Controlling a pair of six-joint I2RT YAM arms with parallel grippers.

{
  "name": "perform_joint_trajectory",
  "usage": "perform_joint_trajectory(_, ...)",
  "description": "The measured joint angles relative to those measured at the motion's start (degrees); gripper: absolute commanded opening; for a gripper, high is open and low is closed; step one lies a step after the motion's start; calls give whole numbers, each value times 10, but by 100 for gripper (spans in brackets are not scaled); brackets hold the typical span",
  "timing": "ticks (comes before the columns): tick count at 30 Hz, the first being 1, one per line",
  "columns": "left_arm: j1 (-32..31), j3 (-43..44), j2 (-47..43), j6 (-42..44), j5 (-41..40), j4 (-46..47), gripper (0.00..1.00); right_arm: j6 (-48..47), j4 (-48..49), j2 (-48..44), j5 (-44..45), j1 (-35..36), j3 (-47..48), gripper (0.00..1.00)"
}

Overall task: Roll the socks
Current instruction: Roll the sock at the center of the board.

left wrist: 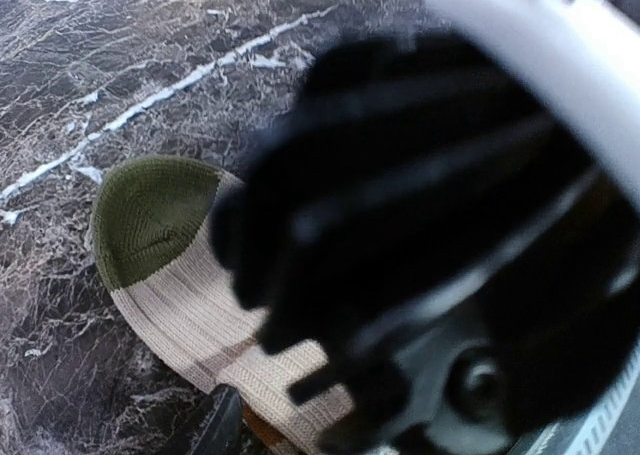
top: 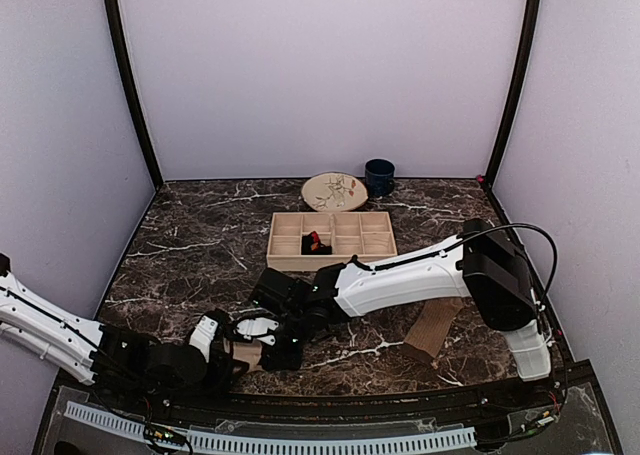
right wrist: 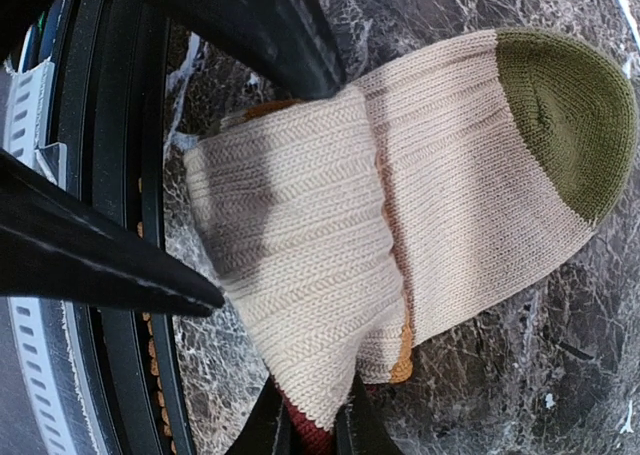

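A beige striped sock (right wrist: 470, 165) with an olive toe lies at the table's near edge, its cuff end folded over onto itself. My right gripper (right wrist: 310, 420) is shut on the fold's edge by the maroon stripe. My left gripper (right wrist: 275, 195) is open, one black finger (right wrist: 120, 265) on each side of the folded part. In the left wrist view the right arm (left wrist: 420, 175) hides most of the sock (left wrist: 160, 225). A tan sock (top: 433, 330) lies at the right. The black and red sock (top: 317, 243) sits in the wooden tray.
A wooden compartment tray (top: 280, 237) stands mid-table, with a patterned plate (top: 335, 191) and a blue mug (top: 379, 177) behind it. A black and white rail (top: 270, 440) runs along the near edge, close to the striped sock.
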Motion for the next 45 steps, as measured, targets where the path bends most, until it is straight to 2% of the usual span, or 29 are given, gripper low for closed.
perform_joint_trajectory(6,-9,0,54,21,-5,19,56,1,5,0,-11,-2,-5,10)
perform_joint_trajectory(15,-9,-8,72,46,-12,65,51,1,5,0,-21,-4,-6,10)
perform_joint_trajectory(29,-7,-9,163,30,-40,166,7,2,-21,0,-38,-12,-6,11)
perform_joint_trajectory(33,-7,-9,168,30,-41,175,3,6,-12,-4,-38,-12,-15,17)
perform_joint_trajectory(38,-9,-12,161,33,-29,176,0,21,14,-21,-26,-10,-49,34)
perform_joint_trajectory(45,-9,-30,138,-5,-20,179,0,24,56,-41,52,11,-83,41)
